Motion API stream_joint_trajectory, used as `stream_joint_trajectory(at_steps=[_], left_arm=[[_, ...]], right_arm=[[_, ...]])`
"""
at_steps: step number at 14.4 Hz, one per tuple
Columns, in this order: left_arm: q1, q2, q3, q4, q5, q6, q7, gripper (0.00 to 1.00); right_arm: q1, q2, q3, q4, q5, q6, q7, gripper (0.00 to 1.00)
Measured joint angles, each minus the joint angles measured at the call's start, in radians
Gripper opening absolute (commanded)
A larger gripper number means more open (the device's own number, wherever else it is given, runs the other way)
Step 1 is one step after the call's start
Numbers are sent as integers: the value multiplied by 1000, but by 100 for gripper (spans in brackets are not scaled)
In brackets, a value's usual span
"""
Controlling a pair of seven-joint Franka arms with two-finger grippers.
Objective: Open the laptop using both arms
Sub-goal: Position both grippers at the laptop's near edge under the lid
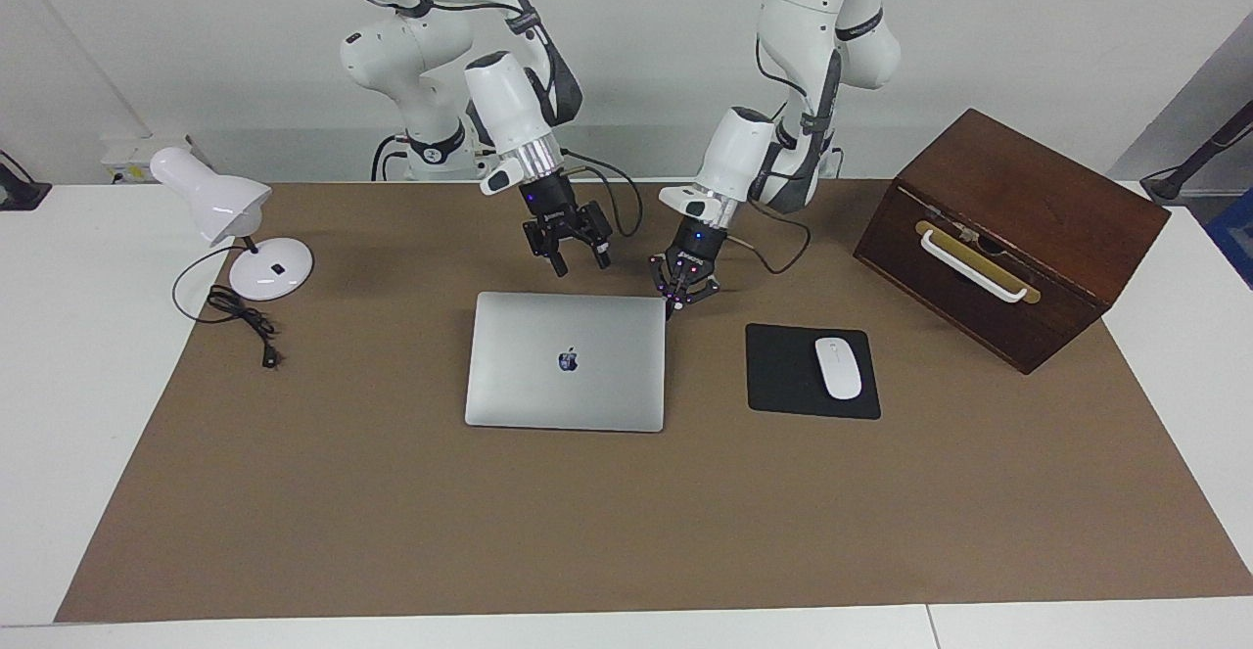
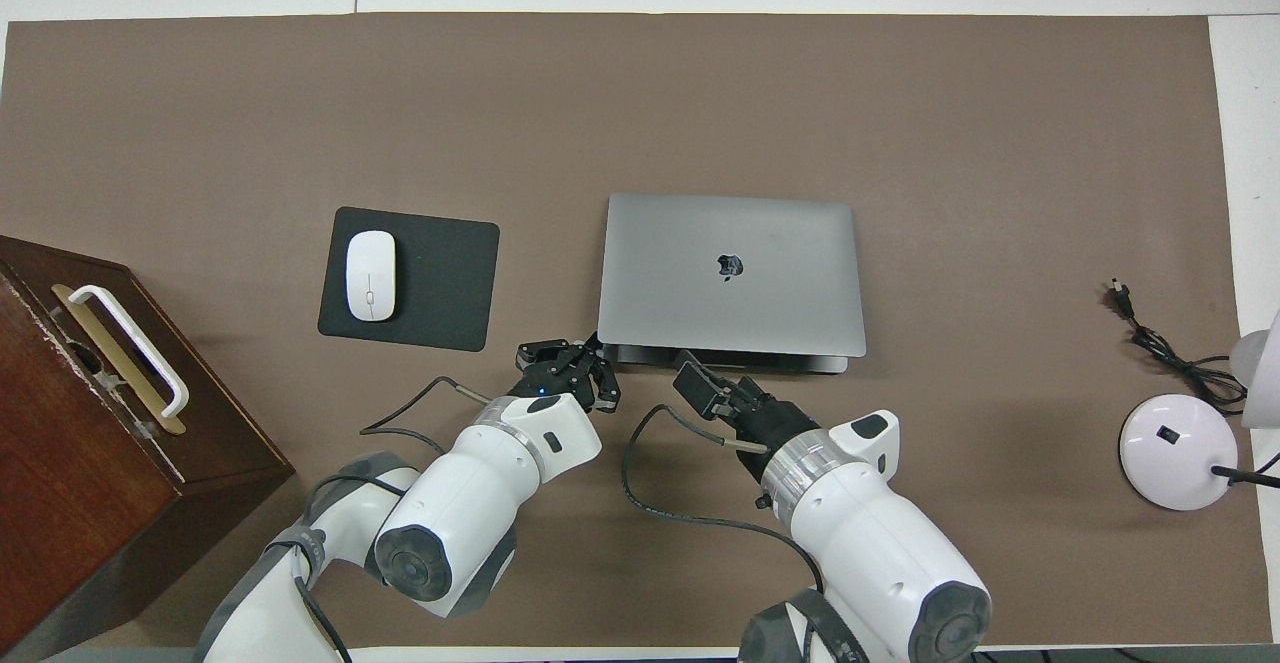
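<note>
The silver-grey laptop [image 1: 566, 360] [image 2: 730, 273] lies shut on the brown mat, apple logo up. My left gripper [image 1: 672, 308] [image 2: 590, 351] is shut, its tips low at the laptop's corner nearest the robots, toward the left arm's end. Whether the tips touch the laptop I cannot tell. My right gripper [image 1: 578, 259] [image 2: 700, 381] hangs open over the mat, just on the robots' side of the laptop's near edge, with nothing between its fingers. Both arms reach in from the robots' end.
A black mouse pad [image 1: 783, 375] with a white mouse [image 1: 838, 367] lies beside the laptop toward the left arm's end. A dark wooden box [image 1: 1008, 233] stands past it. A white desk lamp [image 1: 240, 228] and its cable [image 1: 245, 321] stand at the right arm's end.
</note>
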Motion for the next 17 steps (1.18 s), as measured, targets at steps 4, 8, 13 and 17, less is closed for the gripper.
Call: stream_joint_trajectory(at_steps=[4,8,13,17], left_arm=[[-11,32,1,34,0,0,0,0],[-19,74,1,61,0,0,0,0],[-19,83,2,64,0,1,0,0],[-20,84,2,65,0,1,0,0]], right_arm=[[10,6,-2,-2,0,-4,10,100],[9,32,-3,3,0,-5,10,100],[-32,41,-6,23,0,-32,-19,100],[-38,44,-6,29,0,-40,-26,100]])
